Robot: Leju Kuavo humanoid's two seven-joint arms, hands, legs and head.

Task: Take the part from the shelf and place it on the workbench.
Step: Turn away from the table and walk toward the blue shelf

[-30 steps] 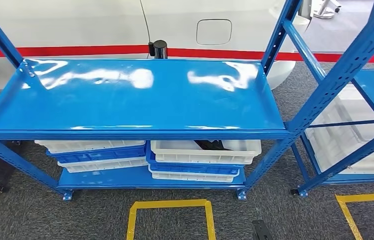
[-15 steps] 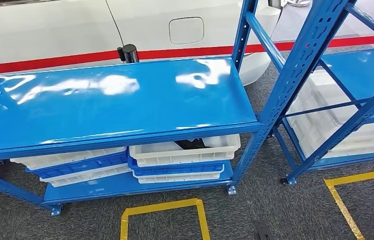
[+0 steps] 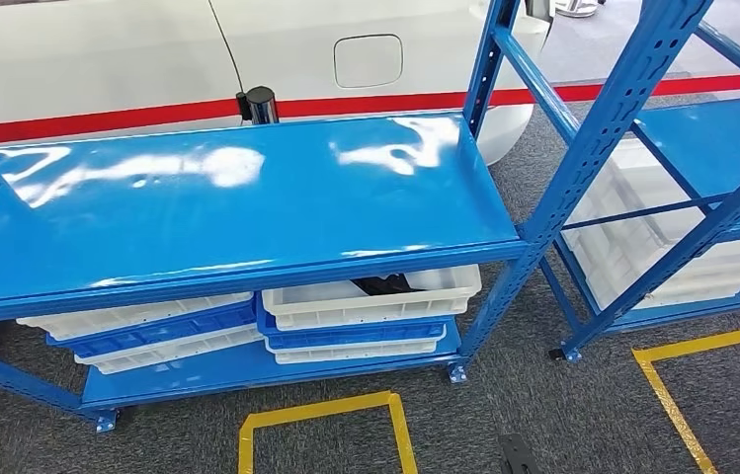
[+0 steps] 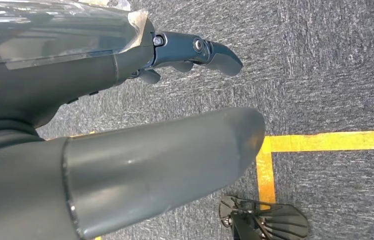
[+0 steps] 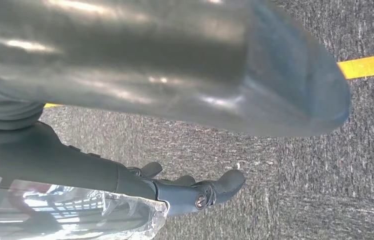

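The left hand (image 4: 140, 145) hangs over the grey carpet (image 4: 334, 65), fingers apart and holding nothing; the right hand (image 5: 185, 75) hangs likewise, loosely spread and empty. The part (image 3: 382, 286), a dark piece, lies well ahead of and below both hands, in the top white tray (image 3: 366, 308) under the blue shelf (image 3: 237, 197). Only a sliver shows, so its shape is unclear. It looks rigid and probably light, plastic or metal; a hold across its exposed edge seems best, reaching in under the shelf lip.
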